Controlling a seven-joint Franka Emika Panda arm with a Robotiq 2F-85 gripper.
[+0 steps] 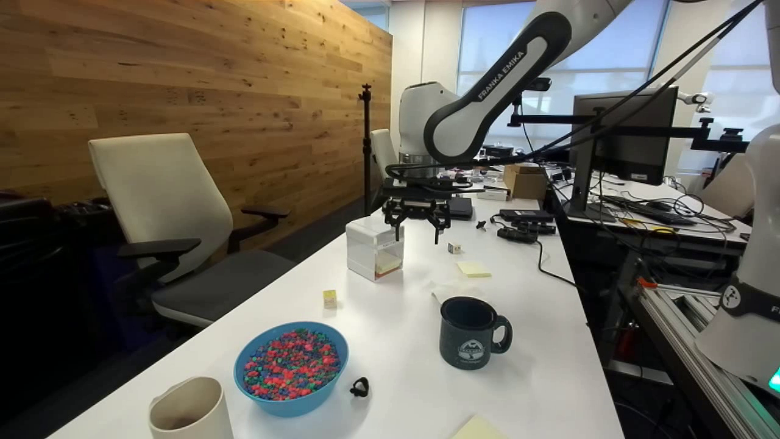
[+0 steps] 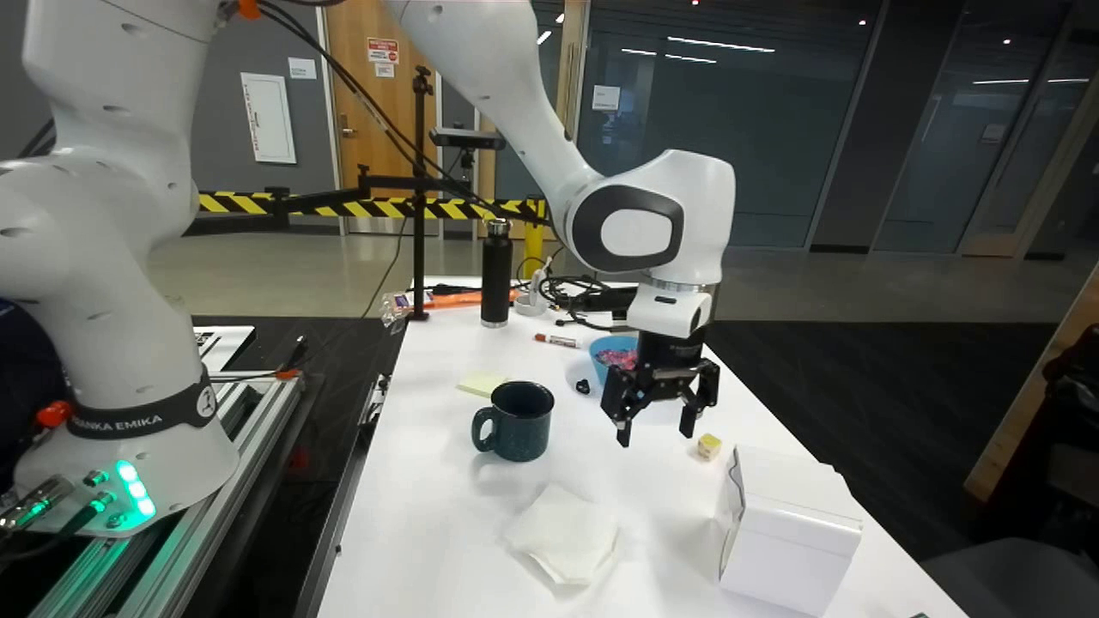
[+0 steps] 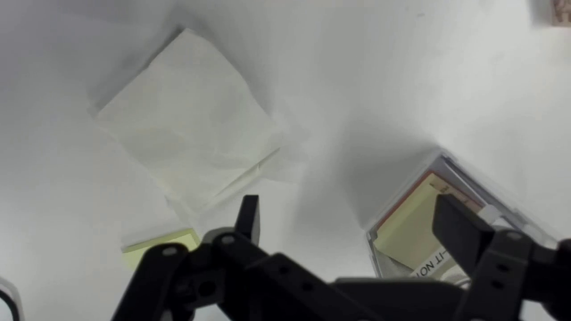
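- The tool is spread wide, nothing gripped, and it's held above the surface.
- Closest by the look of it: the clear-sided box with sticky notes inside. Part of it is covered by 1 finger in the wrist view; straight above or not can't be told. A napkin is laid off the other way.
- Tbh the step is best done slowly: tool centred before any lowering, so the box rim isn't clipped.
- Edges: the box is stood near the edge by the office chair, so outward nudges are best avoided.
- Room: a gap is left between box and napkin. Yellow cube and dark mug should be steered around.
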